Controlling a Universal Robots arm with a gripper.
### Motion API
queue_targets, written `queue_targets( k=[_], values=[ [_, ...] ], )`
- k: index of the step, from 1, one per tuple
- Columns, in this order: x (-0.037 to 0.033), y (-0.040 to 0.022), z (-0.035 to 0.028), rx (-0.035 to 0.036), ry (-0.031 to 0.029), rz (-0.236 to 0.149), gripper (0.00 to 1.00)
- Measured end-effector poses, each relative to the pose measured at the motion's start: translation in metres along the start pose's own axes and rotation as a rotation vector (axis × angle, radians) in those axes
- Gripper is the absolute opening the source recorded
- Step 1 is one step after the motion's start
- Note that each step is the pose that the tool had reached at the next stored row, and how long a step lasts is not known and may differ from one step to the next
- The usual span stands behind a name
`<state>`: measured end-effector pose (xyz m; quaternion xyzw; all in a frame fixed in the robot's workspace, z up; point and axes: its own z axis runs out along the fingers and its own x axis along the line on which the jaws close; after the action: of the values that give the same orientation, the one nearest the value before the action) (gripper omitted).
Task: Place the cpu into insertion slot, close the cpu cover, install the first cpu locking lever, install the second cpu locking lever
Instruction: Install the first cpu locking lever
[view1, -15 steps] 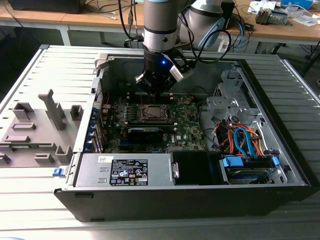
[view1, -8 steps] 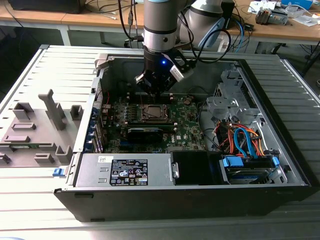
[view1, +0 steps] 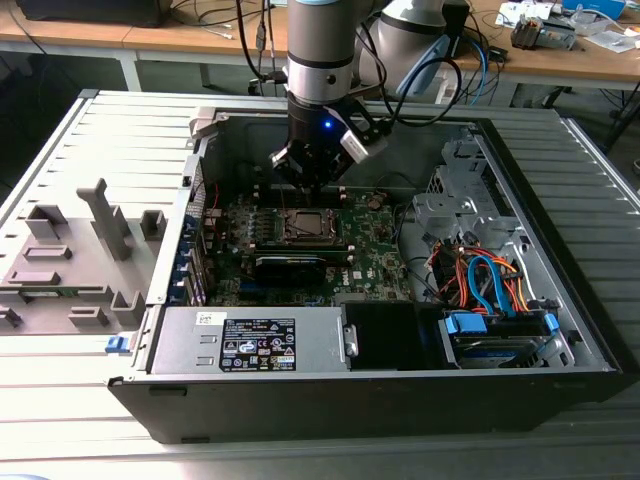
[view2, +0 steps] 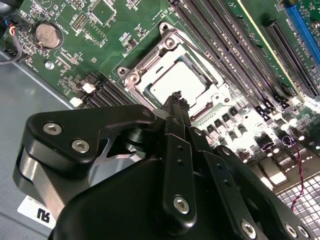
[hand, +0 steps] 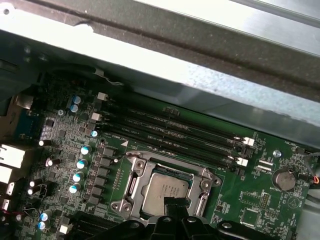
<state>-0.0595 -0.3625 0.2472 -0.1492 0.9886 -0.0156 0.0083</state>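
Hovering in the upper centre of the exterior view, the grey robot arm (view1: 320, 50) reaches into the open black metal computer case (view1: 400, 392). Case walls are well apart from it on the exterior view's left and right. The green circuit board (view1: 372, 250) lies flat on the case floor. The black gripper (view2: 176, 96) hangs just above the square insertion slot (view1: 308, 227), fingertips (view2: 172, 102) pressed together, nothing held. The thin silver frame cpu cover (view2: 141, 70) lies flat over the slot. The small silver-topped square cpu (view2: 177, 82) is seated inside, showing through the cut-out. Long black memory slots (hand: 175, 132) run near one cover edge.
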Motion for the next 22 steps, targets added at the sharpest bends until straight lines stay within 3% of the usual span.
queue_targets(
  k=[22],
  values=[
    [0.0,0.0,0.0,-0.0004,-0.0011,-0.034,0.11]
  ],
)
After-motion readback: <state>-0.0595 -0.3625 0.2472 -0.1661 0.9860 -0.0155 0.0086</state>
